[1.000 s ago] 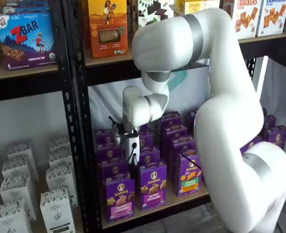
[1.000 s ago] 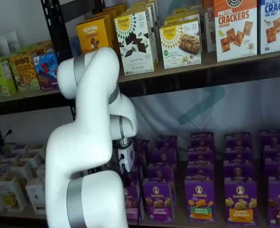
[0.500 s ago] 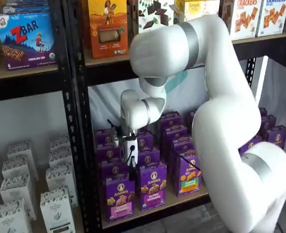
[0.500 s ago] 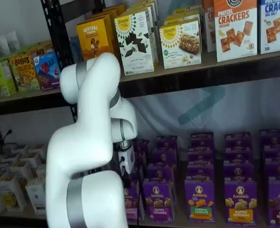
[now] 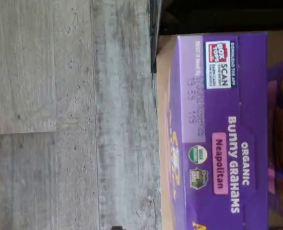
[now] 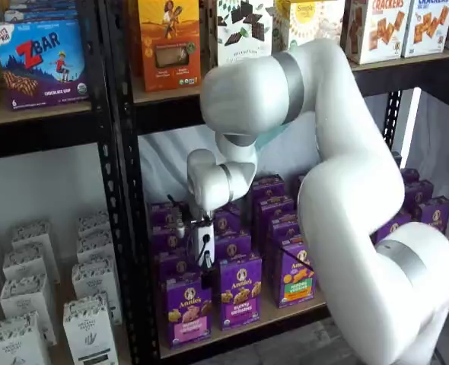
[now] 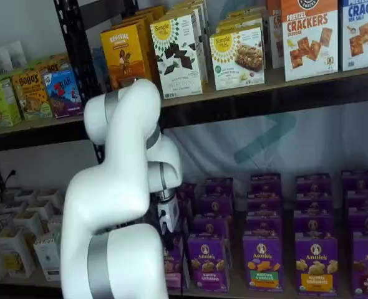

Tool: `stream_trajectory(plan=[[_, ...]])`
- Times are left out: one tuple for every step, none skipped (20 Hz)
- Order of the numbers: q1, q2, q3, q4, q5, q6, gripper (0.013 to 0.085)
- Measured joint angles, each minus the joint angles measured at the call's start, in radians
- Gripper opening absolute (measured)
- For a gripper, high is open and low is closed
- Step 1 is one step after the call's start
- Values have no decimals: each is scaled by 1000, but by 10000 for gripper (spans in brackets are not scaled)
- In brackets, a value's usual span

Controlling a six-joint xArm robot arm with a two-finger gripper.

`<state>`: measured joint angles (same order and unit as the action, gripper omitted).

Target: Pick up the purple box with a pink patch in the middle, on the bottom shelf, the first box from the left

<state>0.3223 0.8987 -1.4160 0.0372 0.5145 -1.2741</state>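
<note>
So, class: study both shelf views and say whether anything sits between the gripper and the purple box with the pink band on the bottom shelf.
Nothing visible does. In a shelf view the gripper hangs just above the purple box, which stands at the front edge of the bottom shelf with open air over its top. The like cartons stand beside and behind it, not above.

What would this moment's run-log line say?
phase: approach | gripper: above purple box, fingers' state unclear | box: upright on bottom shelf, ungrasped
</note>
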Motion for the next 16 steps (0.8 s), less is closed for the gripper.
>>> stream_trajectory(plan=[[0, 7, -6, -4, 0, 4, 850], [1, 14, -12, -9, 0, 8, 850], [2, 19, -16, -12, -1, 12, 850], [3, 26, -21, -15, -3, 15, 850], [4, 32, -25, -16, -5, 17, 850], [5, 38, -29, -16, -8, 19, 850], [7, 43, -32, -16, -12, 20, 850], [8, 49, -36, -15, -16, 21, 850], [9, 54, -40, -16, -19, 23, 850], [11, 60, -44, -17, -21, 25, 850], [12, 66, -49, -18, -22, 27, 850], [13, 72, -53, -20, -24, 30, 850], [14, 76, -56, -23, -25, 33, 850], [15, 80, -59, -25, -27, 36, 850], [16, 85, -62, -26, -29, 38, 850], [17, 89, -65, -27, -29, 40, 850]])
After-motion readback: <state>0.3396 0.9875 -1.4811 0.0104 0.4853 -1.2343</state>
